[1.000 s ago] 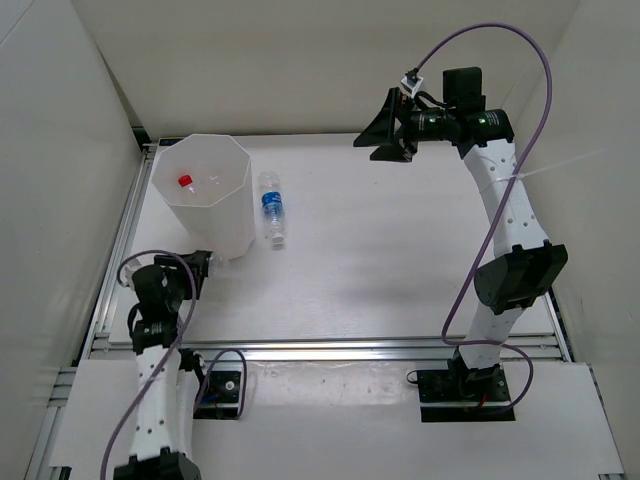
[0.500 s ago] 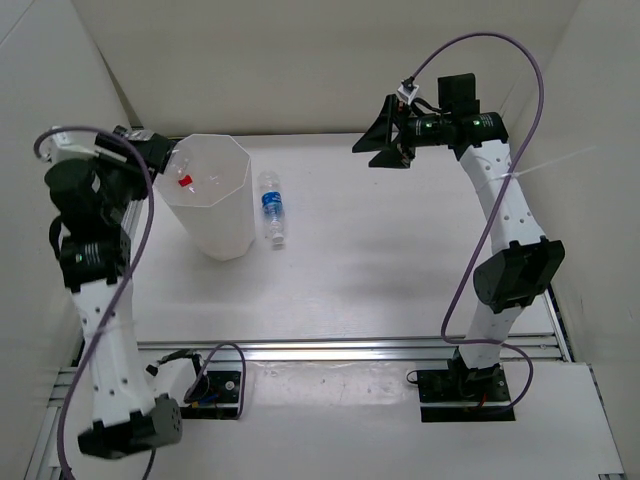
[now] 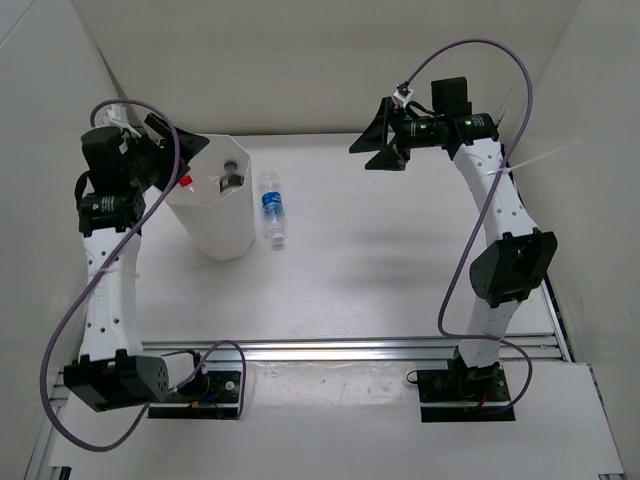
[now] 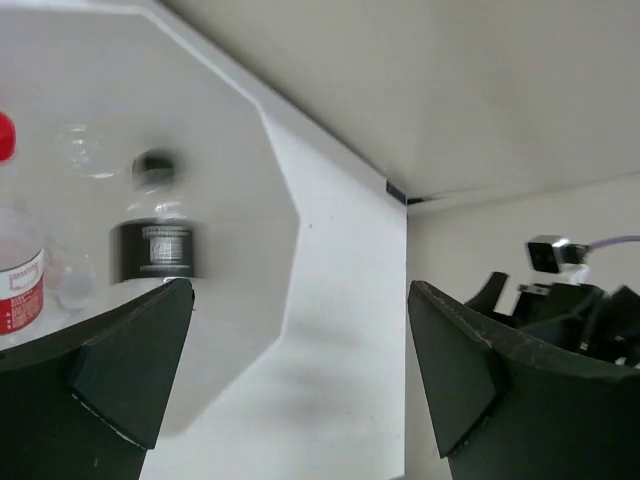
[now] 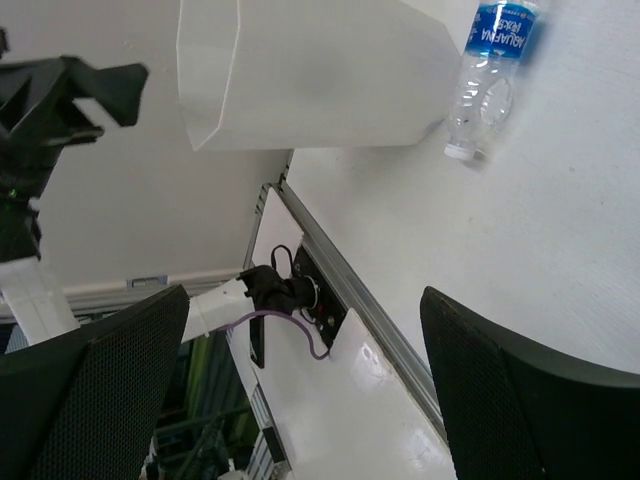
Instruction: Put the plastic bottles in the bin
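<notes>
As you are releasing over the bin (image 3: 226, 232), your left gripper (image 3: 180, 142) is gaping wide.
The dark-label bottle (image 4: 152, 250) is showing blurred inside, likely falling; your right gripper (image 3: 368, 150) is idling open, empty.

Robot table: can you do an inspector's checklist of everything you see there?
Surface: white table, with the blue-label bottle lying on it beside the bin.
Job's things: red-cap bottle and black-cap bottle inside the bin, the black one blurred; a fourth bottle cannot be confirmed.
Clutter: nothing seen.
Jaws: left jaws open over the bin's rim, empty; right jaws open, raised at the far side, empty.
Cables: a purple cable loops over each arm.
Surroundings: white walls; metal rail at the near edge.
</notes>
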